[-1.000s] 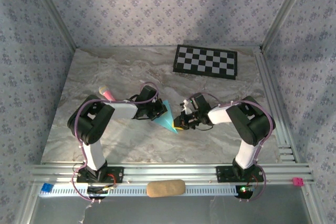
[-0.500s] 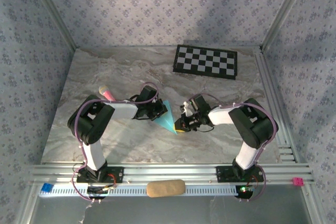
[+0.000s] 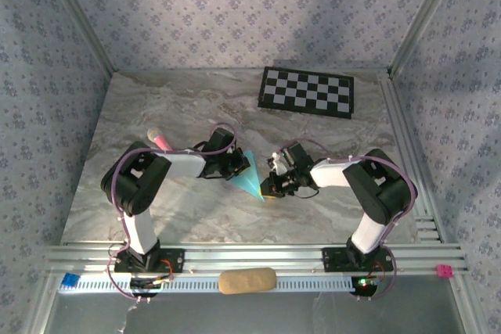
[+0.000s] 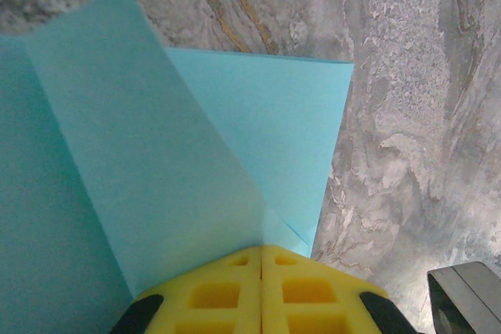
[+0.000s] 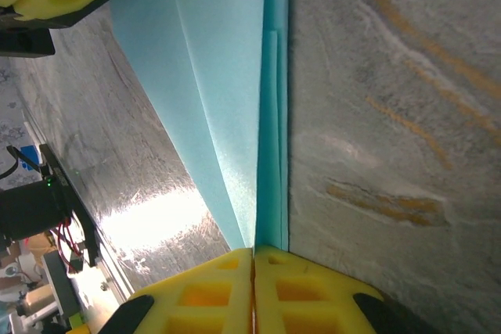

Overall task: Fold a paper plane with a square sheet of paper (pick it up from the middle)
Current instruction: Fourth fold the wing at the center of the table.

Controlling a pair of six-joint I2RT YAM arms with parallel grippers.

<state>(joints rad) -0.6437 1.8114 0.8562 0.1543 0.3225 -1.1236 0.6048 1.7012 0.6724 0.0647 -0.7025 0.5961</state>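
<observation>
Top external: folded blue paper sheet (image 3: 249,178) on desk (image 3: 196,213), between both arms.
Left fingers (image 4: 249,279): pinched closed on sheet.
Right fingers (image 5: 235,287): pinched closed on sheet's folded edge.

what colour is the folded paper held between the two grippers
Light blue; the paper shows best in the left wrist view.

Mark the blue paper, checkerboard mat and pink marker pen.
blue paper (image 3: 248,175): top external view, middle of the folded sheet.
checkerboard mat (image 3: 307,91): top external view, its centre.
pink marker pen (image 3: 163,143): top external view, pink barrel.
</observation>
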